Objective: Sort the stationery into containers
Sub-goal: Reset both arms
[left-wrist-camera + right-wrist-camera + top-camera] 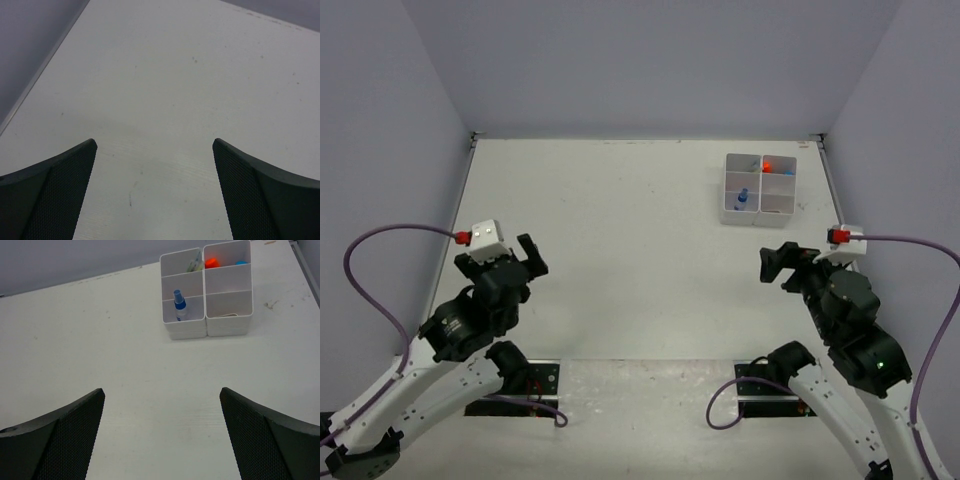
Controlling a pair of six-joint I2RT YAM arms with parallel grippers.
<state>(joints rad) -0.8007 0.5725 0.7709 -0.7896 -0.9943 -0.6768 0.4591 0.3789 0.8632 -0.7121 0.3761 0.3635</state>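
Note:
The containers (pixel 745 219) are a white organiser box standing at the far right of the table. In the right wrist view the containers (pixel 227 325) hold a blue-capped item (pixel 178 304) in the near left cell. An orange piece (pixel 212 262), a blue piece (pixel 241 262) and thin greenish pens (pixel 196 262) lie in the far cells. My right gripper (pixel 162 390) is open over bare table, well short of the box. At the near left, the left gripper (pixel 154 141) is open too, with only table between its fingers. No loose stationery shows on the table.
Grey walls close the table on the left, far and right sides. The box sits close to the right wall. In the top view the left gripper (pixel 532 256) and the right gripper (pixel 775 263) hover near the arms' bases.

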